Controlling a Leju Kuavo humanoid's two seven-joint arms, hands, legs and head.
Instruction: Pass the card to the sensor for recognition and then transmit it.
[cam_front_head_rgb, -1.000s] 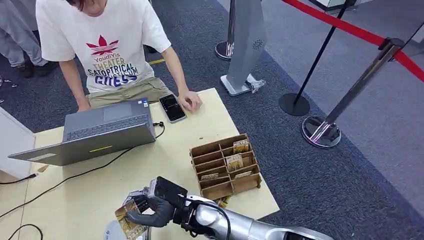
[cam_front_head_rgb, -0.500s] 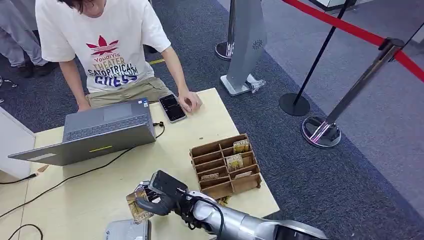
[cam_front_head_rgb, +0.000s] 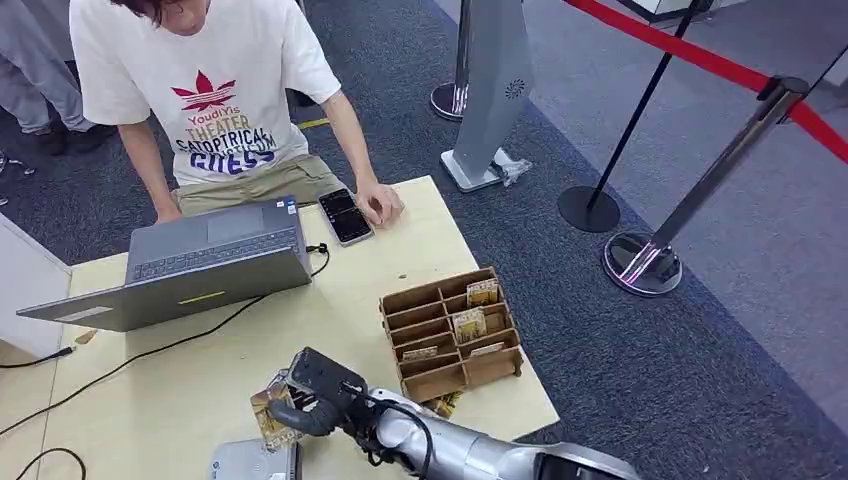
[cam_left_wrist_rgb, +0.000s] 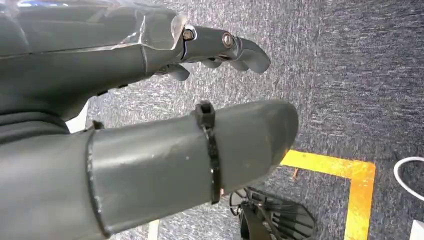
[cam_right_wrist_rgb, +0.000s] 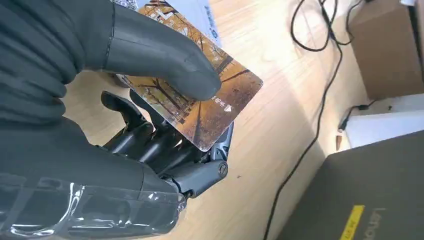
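Amber-printed card (cam_right_wrist_rgb: 200, 107), one, between right hand (cam_front_head_rgb: 305, 398) thumb and fingers (cam_right_wrist_rgb: 150, 142); left hand (cam_left_wrist_rgb: 150, 125) empty

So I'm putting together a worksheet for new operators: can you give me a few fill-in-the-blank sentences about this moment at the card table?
1. The right hand holds a ____ between its thumb and fingers.
2. The wooden organizer stands on the table, on the robot's ____ side.
3. A person's hand rests beside a ____ lying near the laptop.
4. The left hand hangs over carpet and holds ____.

Missing words: card; right; phone; nothing
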